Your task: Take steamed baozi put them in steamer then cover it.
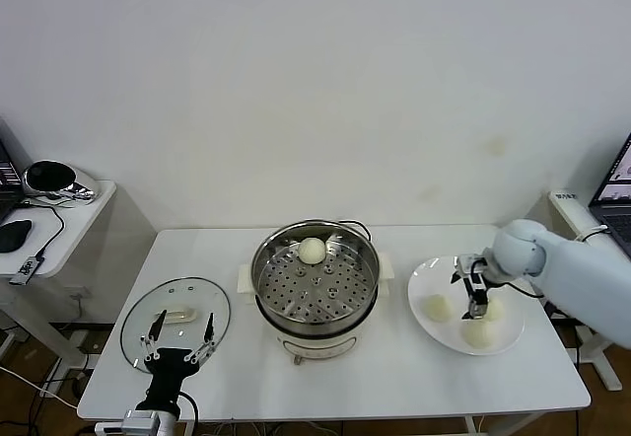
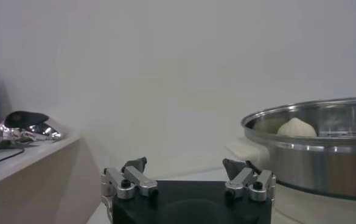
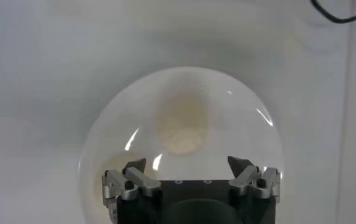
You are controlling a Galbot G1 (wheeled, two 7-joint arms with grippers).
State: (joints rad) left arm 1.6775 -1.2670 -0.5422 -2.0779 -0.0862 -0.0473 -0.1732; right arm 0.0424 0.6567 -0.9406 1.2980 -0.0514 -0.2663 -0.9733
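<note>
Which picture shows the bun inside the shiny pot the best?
The head view: it looks down into the steamer, so the whole baozi shows on the holed tray. The left wrist view shows only its top over the rim. The right wrist view doesn't show it.

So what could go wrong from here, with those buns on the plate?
The right gripper is open, low over the white plate where three baozi sit close together; closing could nudge a neighbour or squash the soft bun. The steamer rim stands high, so a carried bun might clip it.
</note>
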